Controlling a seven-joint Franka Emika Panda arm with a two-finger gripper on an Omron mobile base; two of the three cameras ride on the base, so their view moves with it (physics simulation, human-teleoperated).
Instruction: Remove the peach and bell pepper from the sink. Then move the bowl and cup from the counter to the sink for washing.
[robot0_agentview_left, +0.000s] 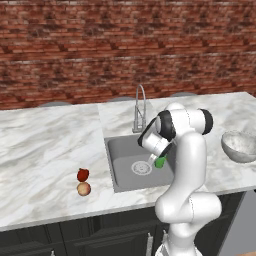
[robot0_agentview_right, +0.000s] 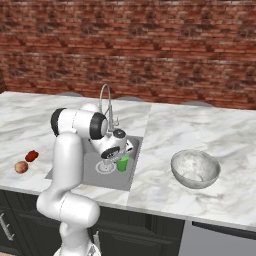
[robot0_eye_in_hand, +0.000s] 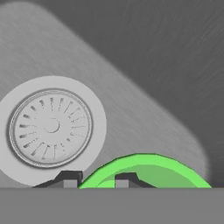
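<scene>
The gripper (robot0_eye_in_hand: 96, 178) pinches the rim wall of the cup (robot0_eye_in_hand: 146, 170), probably light, rigid and slick, just beside the sink (robot0_agentview_left: 116, 165) drain (robot0_eye_in_hand: 50, 127).

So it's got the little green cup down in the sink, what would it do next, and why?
Probably open the fingers a bit more and lift straight up. The cup is already low in the sink beside the drain, and the gripper has one finger each side of the cup's rim. The peach and bell pepper lie on the counter; the bowl still waits there.
</scene>
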